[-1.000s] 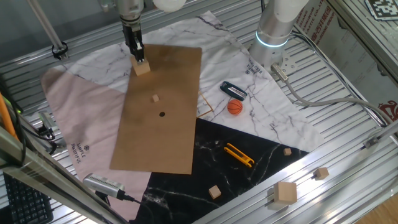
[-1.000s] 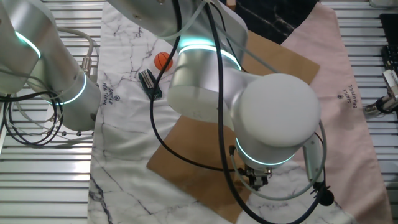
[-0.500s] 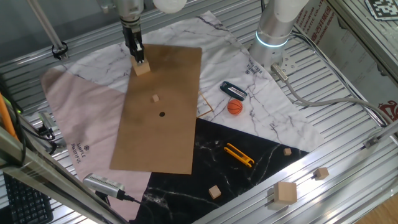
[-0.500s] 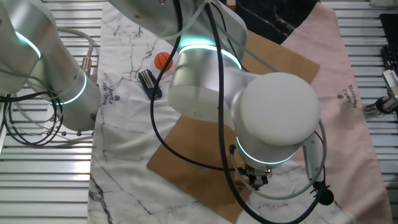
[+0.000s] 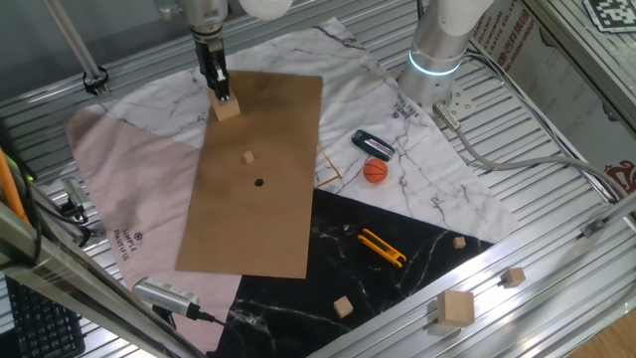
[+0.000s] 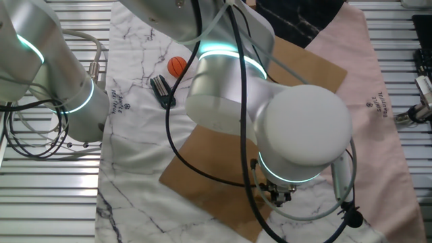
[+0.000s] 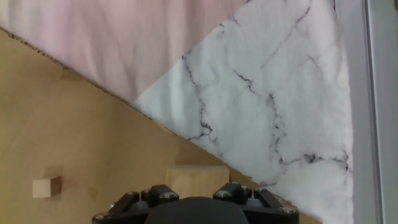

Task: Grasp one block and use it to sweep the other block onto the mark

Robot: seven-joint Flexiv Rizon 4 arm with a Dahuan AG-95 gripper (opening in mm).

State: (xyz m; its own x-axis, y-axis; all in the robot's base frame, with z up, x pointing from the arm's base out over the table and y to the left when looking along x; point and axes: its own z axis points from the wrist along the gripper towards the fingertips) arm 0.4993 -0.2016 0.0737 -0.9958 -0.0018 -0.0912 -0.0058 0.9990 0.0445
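The black two-finger gripper (image 5: pixel 220 91) is over the large pale tan wooden cube (image 5: pixel 228 107) at the brown cardboard sheet's (image 5: pixel 268 214) far corner. The tiny tan cube (image 5: pixel 247 157) lies nearer, just beside the round dark dot (image 5: pixel 259 182). The arm hides them in the other fixed view.

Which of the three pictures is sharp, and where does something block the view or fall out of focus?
One fixed view: sharp, evenly lit, the gripper at the large block. The other fixed view: the arm's own body fills the middle and hides the blocks. Hand view: the large block and tiny block look soft; the dark gripper body crowds the bottom edge.
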